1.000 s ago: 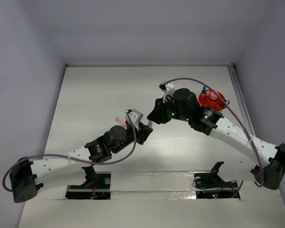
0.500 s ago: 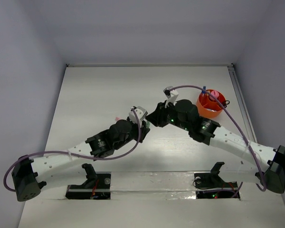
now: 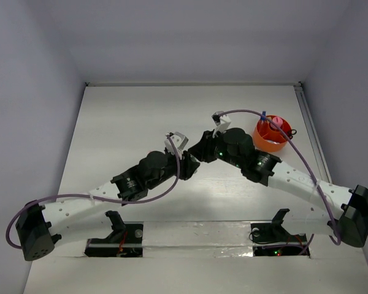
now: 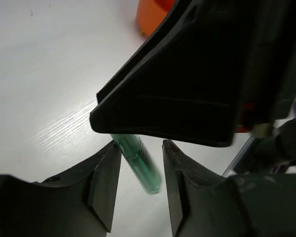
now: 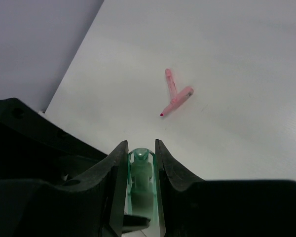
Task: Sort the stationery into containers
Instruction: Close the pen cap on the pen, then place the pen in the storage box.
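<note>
Table [image 3: 122, 122] mid, well off edges: R gripper [image 5: 140, 144] grips green marker [image 5: 140, 173].

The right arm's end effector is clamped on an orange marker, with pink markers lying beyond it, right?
Not orange: green. The right wrist view shows the right end effector clamped on a green marker; the pink markers do lie beyond it.
</note>
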Controlling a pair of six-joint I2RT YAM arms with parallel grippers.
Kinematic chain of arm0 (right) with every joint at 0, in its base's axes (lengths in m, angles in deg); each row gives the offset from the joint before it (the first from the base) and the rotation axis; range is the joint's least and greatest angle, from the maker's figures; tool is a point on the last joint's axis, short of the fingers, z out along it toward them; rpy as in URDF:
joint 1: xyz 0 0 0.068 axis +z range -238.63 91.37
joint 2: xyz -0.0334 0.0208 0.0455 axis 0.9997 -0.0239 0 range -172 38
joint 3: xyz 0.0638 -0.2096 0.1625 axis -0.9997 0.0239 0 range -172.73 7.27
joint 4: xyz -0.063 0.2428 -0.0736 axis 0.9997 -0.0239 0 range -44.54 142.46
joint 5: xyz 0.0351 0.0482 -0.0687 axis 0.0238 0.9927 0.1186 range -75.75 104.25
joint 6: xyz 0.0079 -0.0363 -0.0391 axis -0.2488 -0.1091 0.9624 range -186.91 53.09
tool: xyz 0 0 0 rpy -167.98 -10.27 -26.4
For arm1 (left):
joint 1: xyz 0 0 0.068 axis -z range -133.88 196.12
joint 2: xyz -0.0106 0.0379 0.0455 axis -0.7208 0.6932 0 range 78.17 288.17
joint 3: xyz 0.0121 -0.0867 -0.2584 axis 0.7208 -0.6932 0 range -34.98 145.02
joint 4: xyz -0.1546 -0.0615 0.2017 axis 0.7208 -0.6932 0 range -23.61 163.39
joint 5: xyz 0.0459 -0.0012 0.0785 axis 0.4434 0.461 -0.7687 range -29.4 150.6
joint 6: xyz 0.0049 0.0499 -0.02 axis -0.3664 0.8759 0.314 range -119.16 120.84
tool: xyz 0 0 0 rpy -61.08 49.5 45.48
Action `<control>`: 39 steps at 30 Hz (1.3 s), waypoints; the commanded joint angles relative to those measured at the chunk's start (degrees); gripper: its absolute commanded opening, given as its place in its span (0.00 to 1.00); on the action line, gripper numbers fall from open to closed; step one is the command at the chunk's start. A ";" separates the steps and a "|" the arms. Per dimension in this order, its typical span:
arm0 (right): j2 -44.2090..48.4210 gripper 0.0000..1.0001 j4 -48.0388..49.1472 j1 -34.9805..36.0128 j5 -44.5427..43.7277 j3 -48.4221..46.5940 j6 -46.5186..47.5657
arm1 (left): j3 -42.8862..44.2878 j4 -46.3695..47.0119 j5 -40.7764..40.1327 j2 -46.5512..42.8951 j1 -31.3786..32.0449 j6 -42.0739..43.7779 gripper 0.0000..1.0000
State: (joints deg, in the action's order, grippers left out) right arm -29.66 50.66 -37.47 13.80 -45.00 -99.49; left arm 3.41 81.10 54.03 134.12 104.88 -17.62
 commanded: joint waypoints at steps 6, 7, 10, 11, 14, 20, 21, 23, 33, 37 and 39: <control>-5.28 0.00 -4.53 -8.96 0.00 -10.38 3.22 | -6.74 22.27 2.96 -5.75 1.79 -6.94 0.59; -5.64 0.00 -3.92 -11.67 0.01 -11.00 3.31 | -7.01 21.66 3.23 -6.71 1.79 -6.86 0.63; -5.65 0.00 -3.91 -18.78 -2.09 -12.67 4.18 | -7.63 19.81 2.97 -9.35 1.79 -5.80 0.87; -5.03 0.00 -4.00 -20.73 -3.06 -12.51 4.54 | -7.89 19.37 2.70 -10.14 1.79 -5.45 0.94; -1.70 0.00 -4.96 -28.88 -4.74 -10.14 5.42 | -9.47 18.58 1.56 -12.43 1.79 -4.75 0.99; 3.84 0.00 -6.19 -38.24 -10.95 -6.09 7.70 | -11.41 19.02 -0.55 -13.05 1.79 -2.46 0.99; 4.20 0.00 -6.28 -39.63 -15.07 -5.65 8.66 | -11.67 18.84 -0.99 -13.05 1.79 -1.68 0.99; 4.73 0.00 -5.15 -40.87 -16.33 -4.78 8.76 | -11.93 18.75 -1.52 -12.88 1.79 -0.79 0.99; 8.07 0.00 4.08 -40.87 -37.87 6.56 10.25 | -17.12 21.12 -7.22 -15.16 1.79 0.97 0.99; 9.30 0.00 9.61 -40.87 -43.66 12.27 9.90 | -17.56 19.98 -9.16 -16.65 1.79 0.35 0.99; 9.12 0.00 12.52 -40.87 -45.07 14.30 10.08 | -17.74 20.24 -8.73 -16.83 1.79 0.26 0.99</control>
State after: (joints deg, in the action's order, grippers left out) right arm -21.88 53.69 -78.10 -23.60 -32.19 -90.05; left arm -13.99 98.12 46.80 118.73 106.50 -17.49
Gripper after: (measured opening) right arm 0.306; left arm 0.989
